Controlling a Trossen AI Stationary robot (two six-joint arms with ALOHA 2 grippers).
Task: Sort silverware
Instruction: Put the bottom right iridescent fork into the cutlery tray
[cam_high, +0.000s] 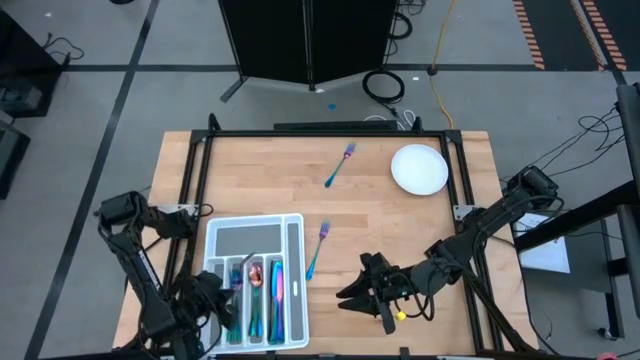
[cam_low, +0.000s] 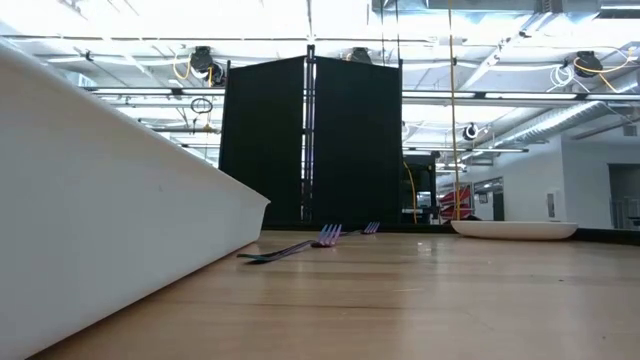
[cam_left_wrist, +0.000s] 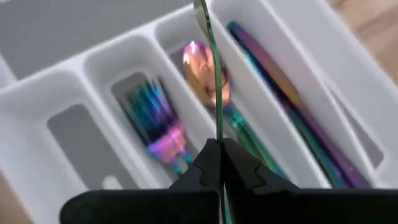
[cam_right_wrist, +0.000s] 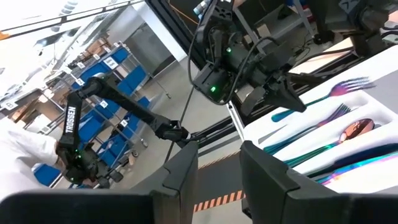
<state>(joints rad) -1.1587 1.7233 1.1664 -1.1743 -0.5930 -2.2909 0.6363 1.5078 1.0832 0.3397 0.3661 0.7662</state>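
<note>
Left claw (cam_left_wrist: 219, 163) pinched on a thin utensil (cam_left_wrist: 214, 74) over tray (cam_high: 290, 225), lower left | high: right claw (cam_high: 365, 295) part-open, empty, lower centre; forks (cam_high: 317, 250) mid-table | low: fork (cam_low: 300, 245) lies flat | judgement: light, stiff, slick; grip mid-handle

Light is bright and even, coming from ceiling fixtures (cam_low: 200, 62) that burn out to white glare in the low view. Shadows on the wooden table (cam_high: 370, 215) are soft and faint. In the low view the near tray wall (cam_low: 90, 210) looms blurred and oversized. The left wrist view is soft throughout, the silverware (cam_left_wrist: 155, 118) smeared. The right wrist view is tilted, its background washed out.
</note>
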